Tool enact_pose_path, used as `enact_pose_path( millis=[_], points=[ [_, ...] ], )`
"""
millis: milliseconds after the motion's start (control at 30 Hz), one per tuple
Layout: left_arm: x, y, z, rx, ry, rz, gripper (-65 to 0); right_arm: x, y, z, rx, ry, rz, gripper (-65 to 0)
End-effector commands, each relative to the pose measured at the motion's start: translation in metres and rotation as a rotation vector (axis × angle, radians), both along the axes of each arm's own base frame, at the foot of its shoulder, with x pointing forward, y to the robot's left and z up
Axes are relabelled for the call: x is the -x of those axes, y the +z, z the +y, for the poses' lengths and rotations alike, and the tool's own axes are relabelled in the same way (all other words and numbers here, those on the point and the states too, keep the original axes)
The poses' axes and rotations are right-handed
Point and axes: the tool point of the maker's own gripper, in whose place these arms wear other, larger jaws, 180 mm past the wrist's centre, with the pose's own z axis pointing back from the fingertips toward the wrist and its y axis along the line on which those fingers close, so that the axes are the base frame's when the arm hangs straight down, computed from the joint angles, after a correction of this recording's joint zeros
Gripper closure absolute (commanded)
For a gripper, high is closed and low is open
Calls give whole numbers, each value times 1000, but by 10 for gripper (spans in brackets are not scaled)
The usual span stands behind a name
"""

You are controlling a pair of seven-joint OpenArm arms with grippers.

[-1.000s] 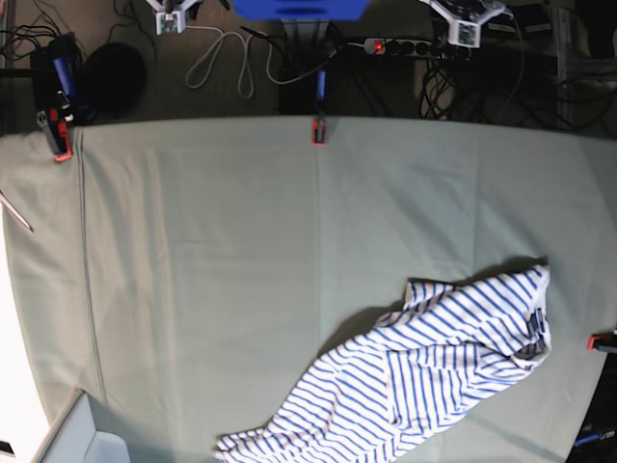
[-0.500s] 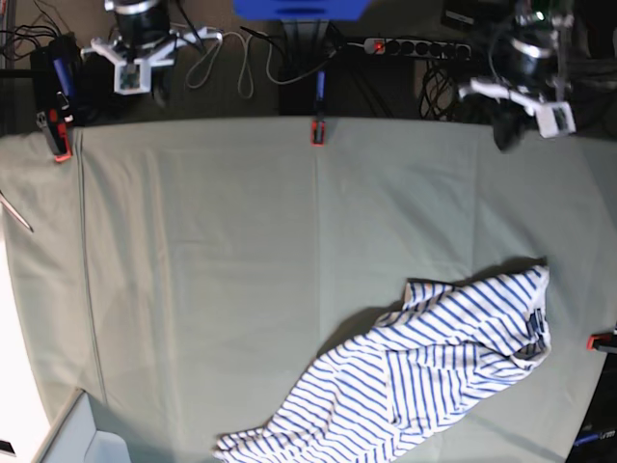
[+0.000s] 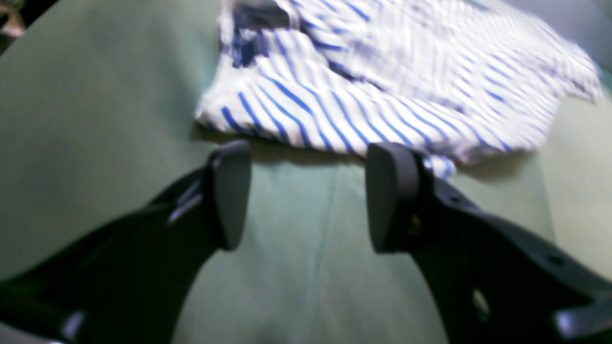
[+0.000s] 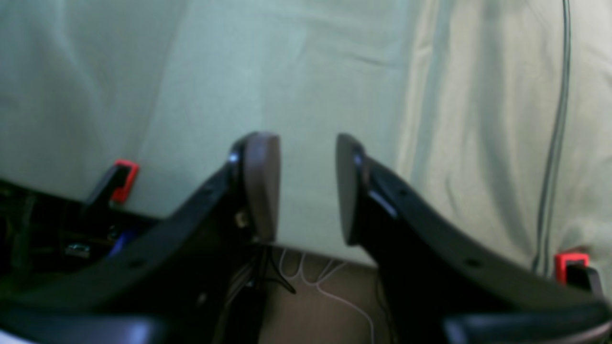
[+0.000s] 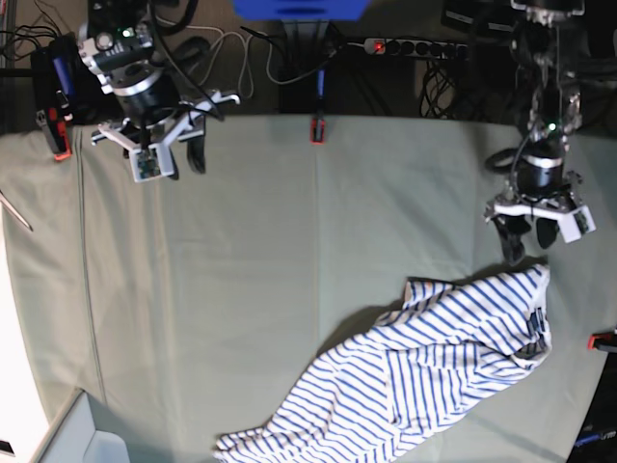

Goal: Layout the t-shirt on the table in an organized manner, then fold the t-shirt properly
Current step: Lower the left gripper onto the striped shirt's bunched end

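A: T-shirt first. Where does it lie?

B: On the desk, in the base view's lower right part. It is crumpled into a long slanted heap, white with thin blue stripes, one end near the front edge and the other up near the right edge. A dark patch shows at that upper right end.

A: And the left gripper?

B: It hangs just beyond the shirt's upper right end. In the left wrist view its jaws stand wide apart with bare green cloth between them and nothing held. The striped edge lies just past the fingertips. I cannot tell whether they touch the fabric, as that view is blurred.

A: The right gripper?

B: Well apart from the shirt, over the far left corner of the desk. Its jaws are parted too, less widely, and hold nothing. The right wrist view shows the desk's cloth, its edge and the floor past it between the pads.

A: Anything else there?

B: Red clamps grip the cloth at the desk's edge, and another red clamp sits at the middle of the far edge. A power strip with a lit switch lies on the floor behind.
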Motion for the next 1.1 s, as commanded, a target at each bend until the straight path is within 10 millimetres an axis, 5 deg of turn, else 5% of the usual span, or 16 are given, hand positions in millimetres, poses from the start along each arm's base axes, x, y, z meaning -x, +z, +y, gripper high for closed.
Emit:
enact_pose_path(
  millis=[0,267,700,867,1067],
  points=[
    [-9,7,6,-14,11,-31,-392,-7,11,3,-6,18,-44,-241],
    [-41,-41,28,40,107,63,-403,-19,17,0,-1,11,-77,-249],
    [-87,-39,48,79,178,61,-403,-20,6,-1,0,10,-54,-249],
    [-83,-37,73,110,265,47,-402,-21,7,-1,0,10,-55,-249],
    [-83,-57,79,143,299,102,-403,-22,7,-1,0,9,-57,-249]
  ],
)
